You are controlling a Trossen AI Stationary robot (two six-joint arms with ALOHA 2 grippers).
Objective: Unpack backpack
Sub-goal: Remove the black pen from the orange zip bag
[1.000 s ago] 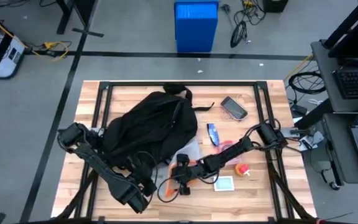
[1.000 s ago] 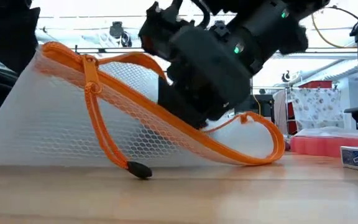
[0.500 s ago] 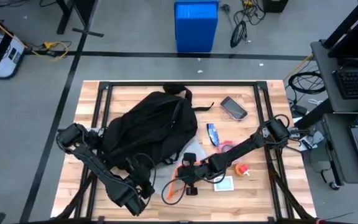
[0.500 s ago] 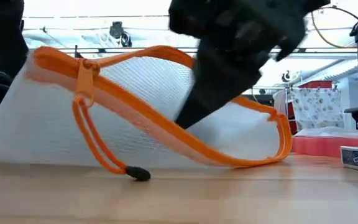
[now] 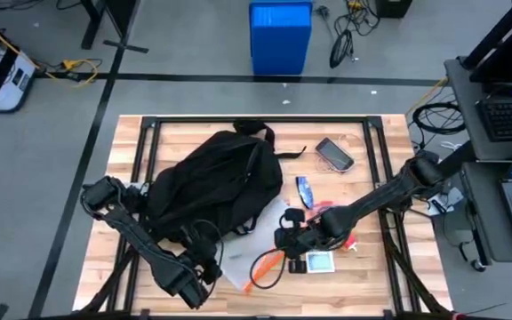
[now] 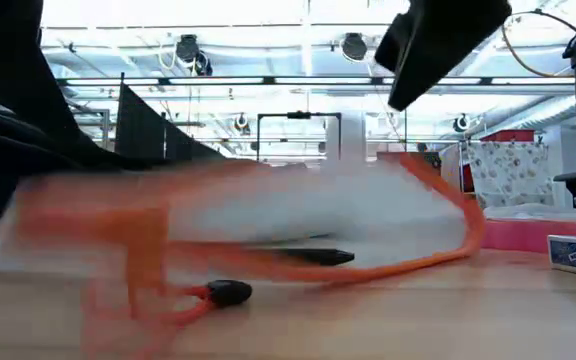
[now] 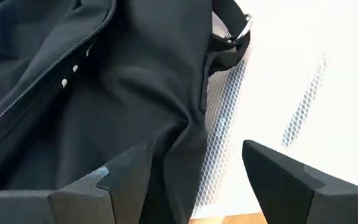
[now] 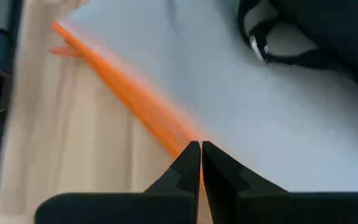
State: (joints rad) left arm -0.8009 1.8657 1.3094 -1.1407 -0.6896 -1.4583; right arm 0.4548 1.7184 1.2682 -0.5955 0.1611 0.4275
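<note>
The black backpack (image 5: pixel 216 182) lies on the table's left half. At its near right a white mesh pouch with orange trim (image 5: pixel 254 262) lies low on the wood, blurred in the low view (image 6: pixel 248 220). My right gripper (image 5: pixel 285 242) is shut at the pouch's orange edge (image 8: pixel 201 148). My left gripper (image 5: pixel 204 267) stands open at the backpack's near edge. In the left wrist view, backpack cloth (image 7: pixel 166 143) and a strip of pouch mesh (image 7: pixel 219 155) lie between its fingers (image 7: pixel 191 177). Whether they touch, I cannot tell. My right gripper is empty above the pouch's orange-trimmed edge (image 8: pixel 180 135), coming from the table's right side and slanting down. That end of the pouch (image 6: pixel 463 215) is raised. The rest sags onto the table beside the backpack.
On the right half lie a phone (image 5: pixel 334 154), a blue packet (image 5: pixel 305 190), a pink flat item (image 5: pixel 327 211), a small red thing (image 5: pixel 348 241) and a card box (image 5: pixel 320 263). Bare wood shows at the table's far left and near right.
My right gripper has gone toward the table's right edge and upward, still shut. The pouch stood tilted up a second ago. It has now dropped low and flat, with only its right end raised.
</note>
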